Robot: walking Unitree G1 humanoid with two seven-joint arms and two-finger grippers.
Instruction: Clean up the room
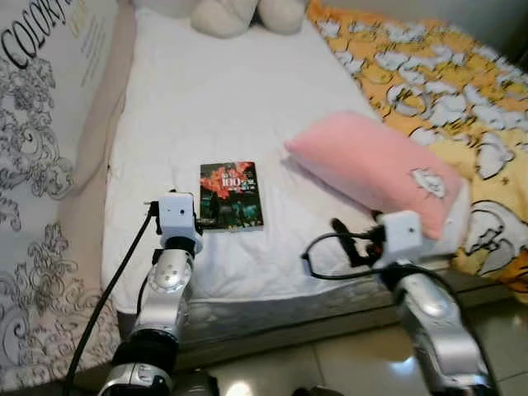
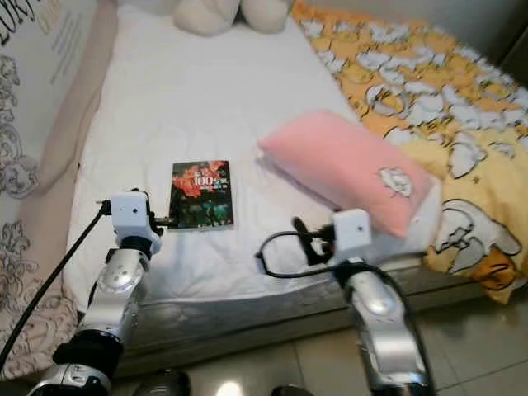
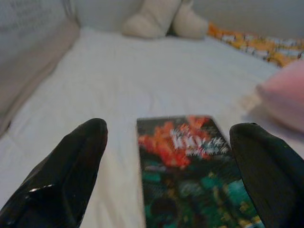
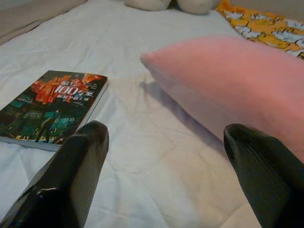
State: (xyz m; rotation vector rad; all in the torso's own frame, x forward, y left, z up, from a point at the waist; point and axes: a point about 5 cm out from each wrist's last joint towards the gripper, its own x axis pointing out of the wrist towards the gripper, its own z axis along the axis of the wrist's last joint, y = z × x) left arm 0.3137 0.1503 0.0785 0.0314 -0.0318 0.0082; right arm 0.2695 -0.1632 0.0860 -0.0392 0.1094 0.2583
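Observation:
A dark paperback book (image 1: 230,195) with a red and green cover lies flat on the white sheet (image 1: 214,107) of the bed, near its front edge. A pink pillow (image 1: 371,165) lies to its right, partly on the sheet. My left gripper (image 3: 171,130) is open, well above the sheet, with the book beyond the tips of its fingers (image 3: 71,161) and not touching them. My right gripper (image 4: 166,132) is also open and holds nothing. It hovers over bare sheet between the book (image 4: 52,104) and the pillow (image 4: 237,80).
A yellow quilt (image 1: 445,91) with white cartoon figures covers the bed's right side. A cream plush toy (image 1: 231,15) sits at the far end. A padded patterned side panel (image 1: 41,124) runs along the left. Tiled floor (image 1: 330,371) lies below the bed's front edge.

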